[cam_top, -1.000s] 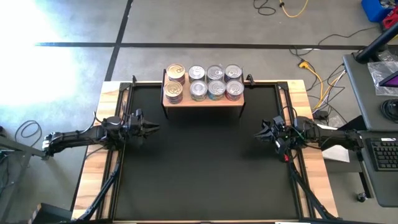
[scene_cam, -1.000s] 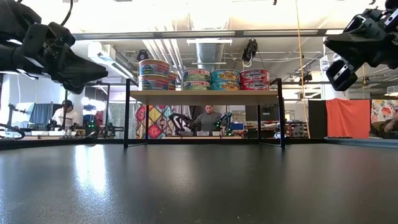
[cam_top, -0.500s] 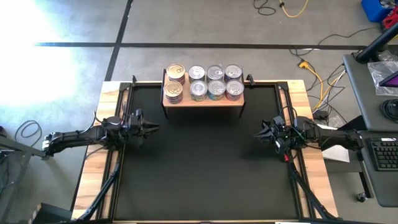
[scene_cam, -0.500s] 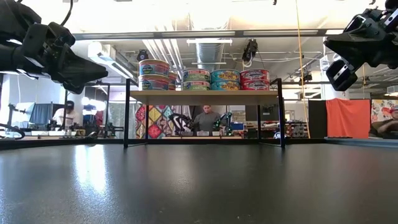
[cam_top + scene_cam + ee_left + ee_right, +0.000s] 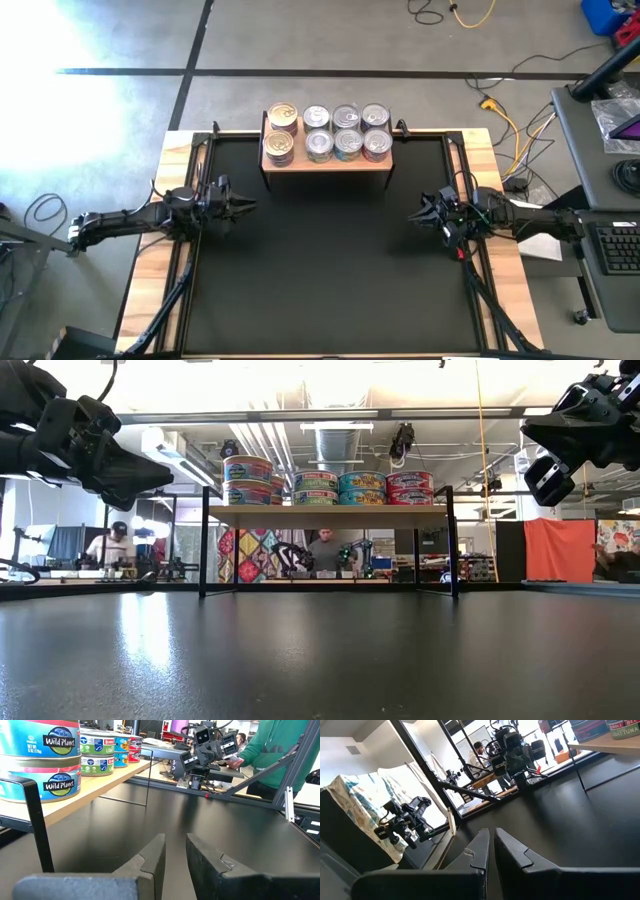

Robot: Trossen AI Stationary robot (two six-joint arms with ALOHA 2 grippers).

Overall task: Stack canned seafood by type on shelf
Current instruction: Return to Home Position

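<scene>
On the shelf [image 5: 325, 160], canned seafood [image 5: 328, 132] sits stacked.

Two dark robot arms reach inward from opposite table sides: left gripper [image 5: 248, 206] fingers slightly parted, right gripper [image 5: 412, 215] fingers barely parted, both empty.

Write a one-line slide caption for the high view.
Canned seafood stacked in four columns on the shelf, left gripper and right gripper empty on either side of the table.

Robotics lab, exposed ceiling ducts [image 5: 335, 432] upper centre, floor cables [image 5: 505, 120] at right, people at benches [image 5: 105, 545] far left
</scene>
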